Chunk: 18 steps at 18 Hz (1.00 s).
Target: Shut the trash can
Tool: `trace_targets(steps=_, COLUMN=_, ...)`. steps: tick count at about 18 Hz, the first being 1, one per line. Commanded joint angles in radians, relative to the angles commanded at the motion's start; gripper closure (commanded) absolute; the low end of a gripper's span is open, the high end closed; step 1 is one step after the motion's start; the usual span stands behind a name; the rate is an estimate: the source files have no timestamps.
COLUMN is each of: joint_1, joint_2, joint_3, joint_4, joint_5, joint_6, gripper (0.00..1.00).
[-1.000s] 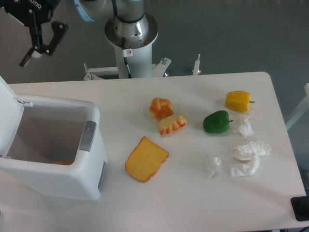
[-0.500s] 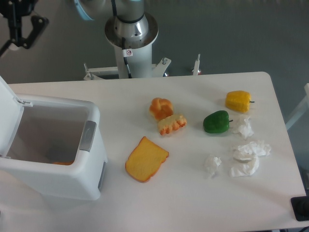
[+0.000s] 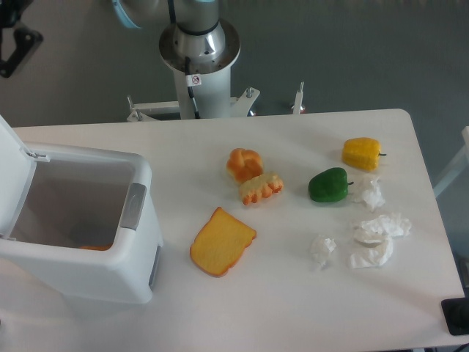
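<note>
Since the earlier frames the gripper [image 3: 10, 45] has slid left and up, so that now only a bit of the dark body shows at the top left corner; the rest is cut off by the frame edge, and I cannot tell whether it is parted or clenched. It holds nothing that can be seen and hangs well above and behind the bin [image 3: 80, 227], apart from it.

That bin stands at the left end of the table [image 3: 293, 308], unmoved, with its lid [image 3: 13, 172] raised and leaning back on the left side. Its grey latch [image 3: 133, 206] faces right on the front rim. Something orange [image 3: 94, 247] lies at the bottom inside, mostly hidden by the wall.

To the right of the bin lies a bread slice [image 3: 222, 241]. Above it sit a pale crinkled food piece [image 3: 261, 188] and, touching it, an orange pastry [image 3: 244, 163]. Farther right are a green pepper [image 3: 327, 185] and a yellow pepper [image 3: 362, 153]. Crumpled tissues [image 3: 377, 238] lie scattered below the peppers. The arm's base [image 3: 198, 55] stands behind the table's far edge.
</note>
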Motion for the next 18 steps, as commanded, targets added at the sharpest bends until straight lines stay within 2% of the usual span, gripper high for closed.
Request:
trace_targets(steps=8, joint_1=-0.043, joint_2=-0.006, joint_3=-0.012, joint_4=0.003, joint_5=-0.002, joint_6=0.011, gripper=0.0)
trace_targets(steps=12, joint_1=-0.067, joint_2=-0.025, joint_3=-0.008, joint_4=0.049, joint_5=-0.003, joint_6=0.017, gripper=0.0)
trace_targets(steps=18, joint_1=-0.095, joint_2=-0.046, joint_3=-0.006, joint_4=0.054, joint_5=-0.002, joint_6=0.018, gripper=0.0)
